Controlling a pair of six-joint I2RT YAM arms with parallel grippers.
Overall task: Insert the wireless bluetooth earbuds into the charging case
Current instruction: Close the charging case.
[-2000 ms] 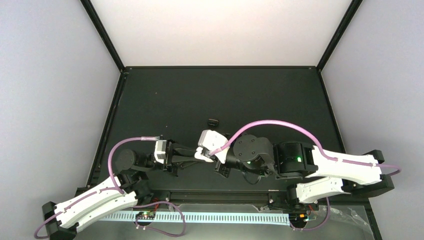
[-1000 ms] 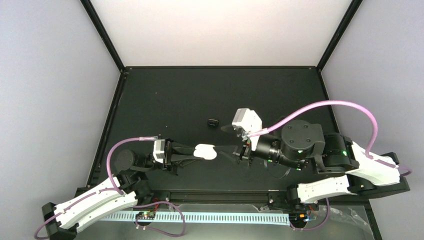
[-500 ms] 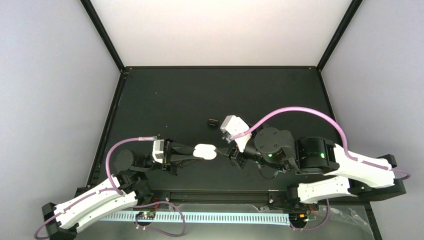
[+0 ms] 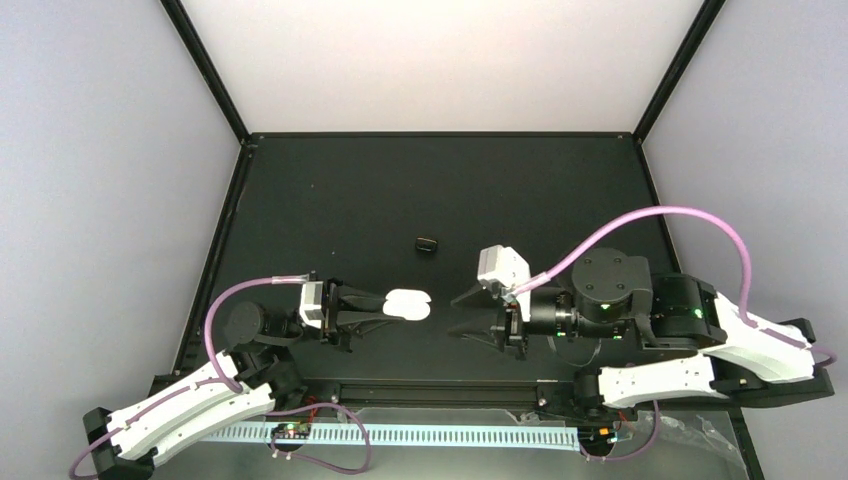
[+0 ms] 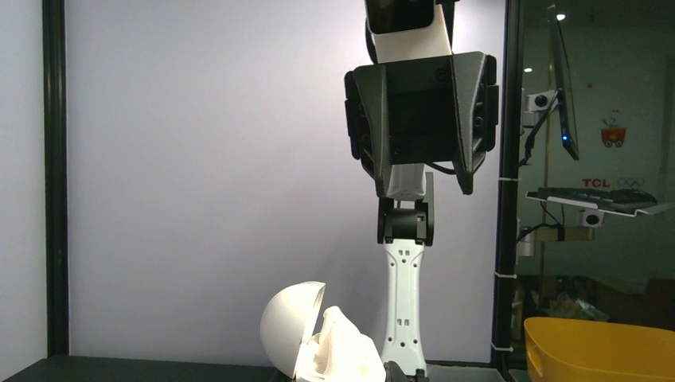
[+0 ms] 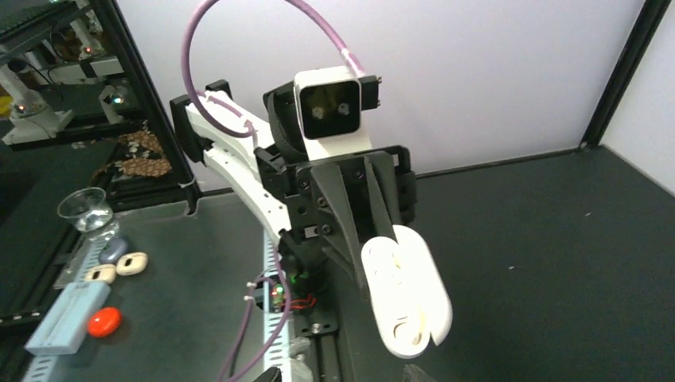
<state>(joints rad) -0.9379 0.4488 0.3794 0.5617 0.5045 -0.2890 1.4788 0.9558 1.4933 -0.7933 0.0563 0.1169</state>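
The left gripper [image 4: 392,306] is clamped on the white charging case [image 4: 409,305], with one finger on each side. The case is open like a shell. Its round lid [image 5: 291,328] stands up in the left wrist view. In the right wrist view the inside of both halves shows, with little hollows in it. It is too hard to tell if any earbuds sit in them.

The right gripper [image 4: 455,316] faces the case from the right. Its jaws are wide apart and hold nothing. It is near the case but not touching it, and a strip of bare table lies between them.

Both grippers are close to the near edge of the table [image 4: 330,190], just behind the black rail [image 4: 430,388] where the arms are bolted. There is little room on that side. Toward the far edge the dark table is wide and open.

A small black thing [image 4: 427,244] lies on the table behind the case and the right gripper, apart from both. It is too small to tell what it is.

Black frame bars run along the left and right edges of the table, well apart from the grippers
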